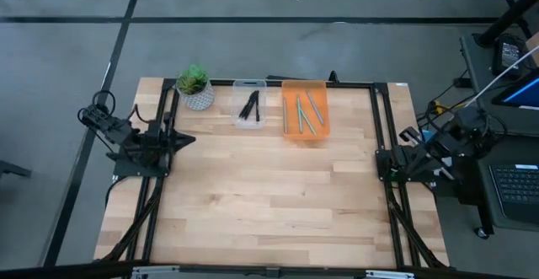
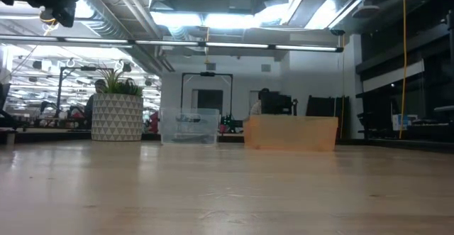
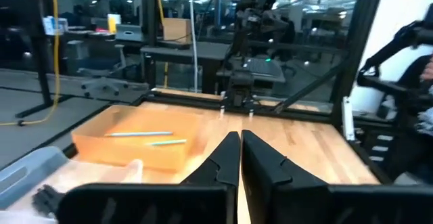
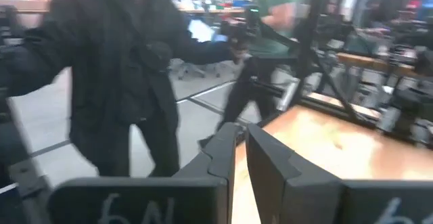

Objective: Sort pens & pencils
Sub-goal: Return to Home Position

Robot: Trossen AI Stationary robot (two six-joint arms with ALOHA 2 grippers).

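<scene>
Several black sticks (image 1: 248,108) lie in a clear bin (image 1: 249,104) at the table's far edge. Several pale teal-green sticks (image 1: 304,115) lie in an orange bin (image 1: 304,110) beside it; they also show in the left wrist view (image 3: 145,137). My left gripper (image 1: 190,140) is shut and empty at the table's left edge; its fingers show in its wrist view (image 3: 239,158). My right gripper (image 1: 381,163) is shut and empty at the table's right edge, and its wrist view (image 4: 238,158) shows the fingers close together.
A small potted plant (image 1: 194,87) in a patterned white pot stands at the far left, next to the clear bin. A black frame (image 1: 375,110) runs along the table's far and side edges. A person in dark clothes (image 4: 128,68) stands beyond the table in the right wrist view.
</scene>
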